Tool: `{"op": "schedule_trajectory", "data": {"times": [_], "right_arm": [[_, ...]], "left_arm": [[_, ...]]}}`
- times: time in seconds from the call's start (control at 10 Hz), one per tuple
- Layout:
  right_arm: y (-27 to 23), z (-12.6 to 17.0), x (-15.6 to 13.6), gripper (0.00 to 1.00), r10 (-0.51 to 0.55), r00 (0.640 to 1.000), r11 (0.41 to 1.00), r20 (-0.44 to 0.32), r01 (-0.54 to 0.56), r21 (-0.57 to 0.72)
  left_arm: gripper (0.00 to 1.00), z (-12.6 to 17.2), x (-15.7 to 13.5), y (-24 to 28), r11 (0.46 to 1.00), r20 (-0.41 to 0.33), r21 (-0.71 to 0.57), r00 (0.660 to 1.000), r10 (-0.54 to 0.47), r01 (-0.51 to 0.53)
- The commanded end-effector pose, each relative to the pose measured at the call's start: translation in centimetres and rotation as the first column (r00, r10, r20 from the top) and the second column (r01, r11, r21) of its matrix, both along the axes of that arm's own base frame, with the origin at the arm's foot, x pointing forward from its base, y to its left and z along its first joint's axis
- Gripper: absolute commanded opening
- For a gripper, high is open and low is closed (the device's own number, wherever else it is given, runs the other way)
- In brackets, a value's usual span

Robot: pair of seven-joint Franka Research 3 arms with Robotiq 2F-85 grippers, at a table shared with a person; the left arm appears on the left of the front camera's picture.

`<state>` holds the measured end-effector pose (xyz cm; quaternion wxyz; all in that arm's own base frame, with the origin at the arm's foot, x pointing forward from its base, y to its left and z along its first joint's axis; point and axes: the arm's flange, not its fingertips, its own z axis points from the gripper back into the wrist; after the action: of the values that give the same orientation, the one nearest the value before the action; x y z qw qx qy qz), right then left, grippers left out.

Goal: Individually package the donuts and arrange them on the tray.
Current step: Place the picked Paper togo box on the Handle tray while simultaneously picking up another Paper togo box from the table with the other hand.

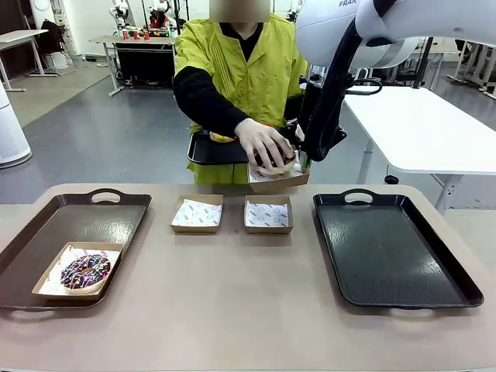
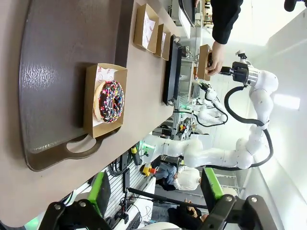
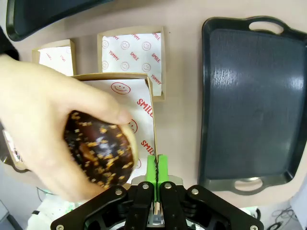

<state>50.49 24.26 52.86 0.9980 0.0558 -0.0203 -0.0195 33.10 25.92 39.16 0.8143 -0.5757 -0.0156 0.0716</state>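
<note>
The right gripper [image 3: 157, 168] was clamped shut on the edge of a raised cardboard box [image 3: 139, 96], in which the person's hand [image 3: 43, 120] held the dark chocolate donut [image 3: 98, 153]. The left gripper [image 2: 156, 191] stood wide open, holding nothing. The sprinkled donut [image 1: 85, 271] lay boxed on the left tray [image 1: 116, 221].

Red print on the white paper lining [image 3: 129, 57] of the shallow brown cardboard box [image 3: 164, 67] lying on the desk [image 3: 184, 72] reads "YUMMY" and "SMILE", repeated among smiley faces. The same lining in the raised cardboard box [image 3: 110, 75] shows "SMILE" in part. The white robot arm's rounded housing [image 1: 329, 27] bears dark letters "FRAN", cut off at the top edge.
</note>
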Motion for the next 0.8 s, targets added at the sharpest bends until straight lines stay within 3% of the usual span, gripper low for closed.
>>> {"op": "schedule_trajectory", "data": {"times": [0.0,0.7], "right_arm": [[-0.10,0.13,-0.11,0.00,-0.002,1.000,1.000,0.003,0.002,-0.001],[0.00,0.00,0.00,0.01,0.000,1.000,1.000,0.000,0.000,0.000]], "left_arm": [[0.98,0.37,-0.30,-0.04,1.000,0.008,-0.002,1.000,0.006,-0.006],[0.99,0.00,0.00,0.00,1.000,0.000,0.000,1.000,0.000,0.000]]}}
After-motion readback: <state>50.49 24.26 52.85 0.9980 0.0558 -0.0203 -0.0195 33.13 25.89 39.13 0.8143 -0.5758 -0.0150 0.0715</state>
